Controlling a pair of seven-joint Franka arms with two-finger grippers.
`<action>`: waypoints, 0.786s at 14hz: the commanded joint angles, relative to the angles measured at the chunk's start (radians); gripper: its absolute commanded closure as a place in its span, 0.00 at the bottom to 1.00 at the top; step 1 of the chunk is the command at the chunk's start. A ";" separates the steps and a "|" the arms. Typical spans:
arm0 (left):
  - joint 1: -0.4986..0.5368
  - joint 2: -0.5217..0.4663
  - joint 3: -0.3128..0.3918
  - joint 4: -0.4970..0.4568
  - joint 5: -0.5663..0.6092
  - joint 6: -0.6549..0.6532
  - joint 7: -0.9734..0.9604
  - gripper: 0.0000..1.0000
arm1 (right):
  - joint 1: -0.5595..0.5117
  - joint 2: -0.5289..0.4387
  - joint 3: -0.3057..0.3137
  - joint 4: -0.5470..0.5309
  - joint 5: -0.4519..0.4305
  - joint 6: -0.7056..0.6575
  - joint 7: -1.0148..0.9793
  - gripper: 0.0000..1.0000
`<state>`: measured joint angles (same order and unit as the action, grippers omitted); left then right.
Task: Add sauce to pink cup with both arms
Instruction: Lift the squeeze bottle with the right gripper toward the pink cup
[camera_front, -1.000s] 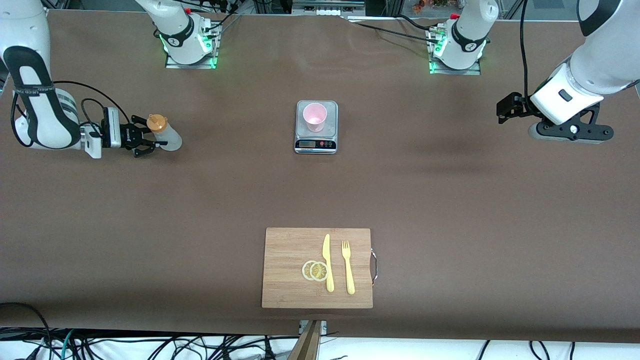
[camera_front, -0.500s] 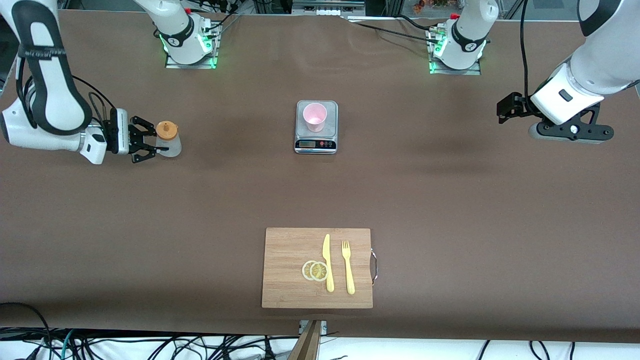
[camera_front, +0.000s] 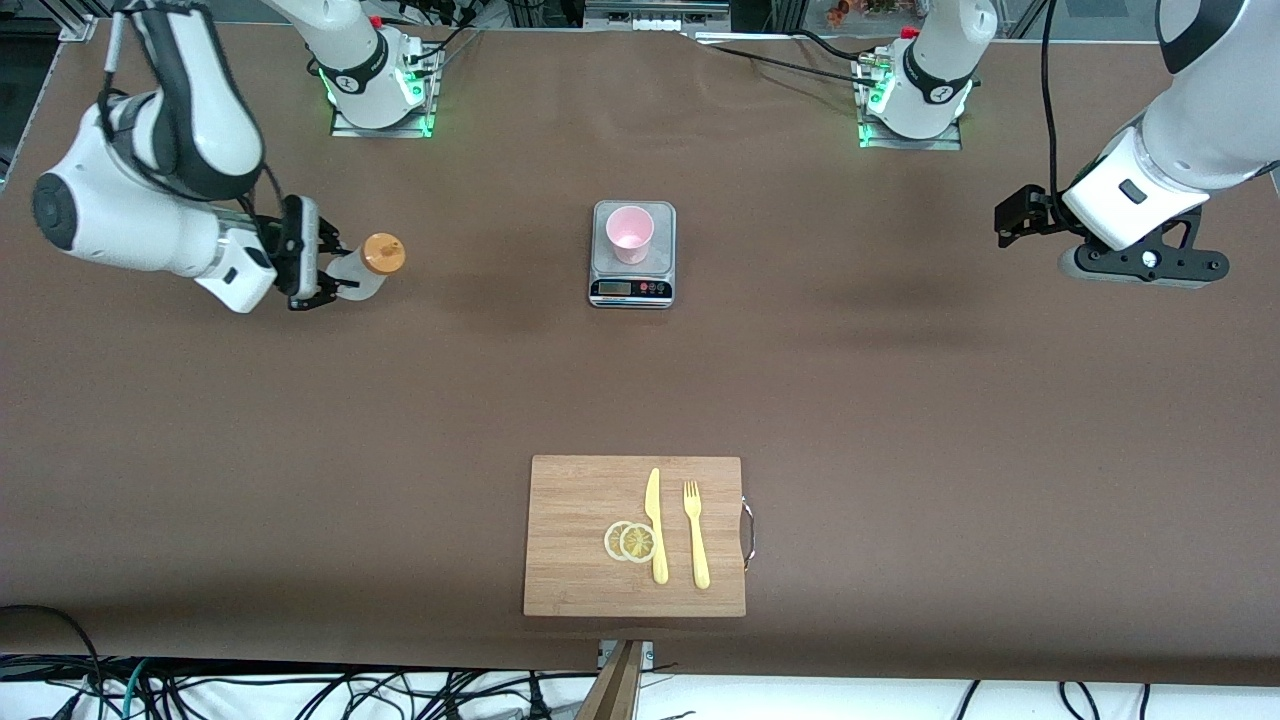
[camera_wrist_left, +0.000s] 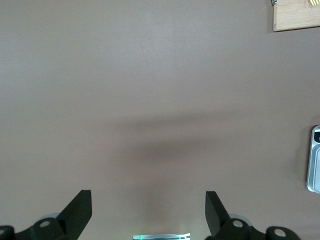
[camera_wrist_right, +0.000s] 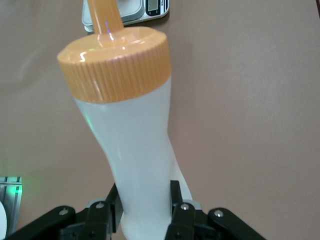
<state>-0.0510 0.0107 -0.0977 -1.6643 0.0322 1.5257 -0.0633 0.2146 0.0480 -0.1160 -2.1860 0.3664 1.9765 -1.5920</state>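
The translucent whitish squeeze bottle with the orange nozzle cap (camera_front: 362, 268) is being gripped at its lower body by the right claw (camera_front: 318, 272), tilted sideways above the brown desk (camera_front: 900, 420) at the right arm's end. The small pale pink plastic cup (camera_front: 630, 232) is standing on the steel scale (camera_front: 632, 289). The left claw (camera_wrist_left: 149, 212) is being held open over bare desk, its arm waiting.

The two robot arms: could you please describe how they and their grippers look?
Both are white, rounded, jointed arms with black joint bands, black cables and green-lit bases. The right gripper and the left gripper are black, each with two fingers.
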 joint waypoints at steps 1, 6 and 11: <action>0.005 0.014 -0.004 0.032 -0.009 -0.025 0.008 0.00 | 0.063 -0.036 0.038 -0.018 -0.070 0.054 0.143 0.73; 0.011 0.014 -0.002 0.031 -0.011 -0.025 0.010 0.00 | 0.176 -0.036 0.090 -0.015 -0.240 0.100 0.398 0.73; 0.010 0.014 -0.004 0.031 -0.011 -0.033 0.011 0.00 | 0.247 -0.031 0.174 -0.004 -0.351 0.096 0.594 0.73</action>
<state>-0.0491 0.0112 -0.0968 -1.6643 0.0322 1.5186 -0.0637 0.4380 0.0413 0.0290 -2.1850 0.0595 2.0741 -1.0750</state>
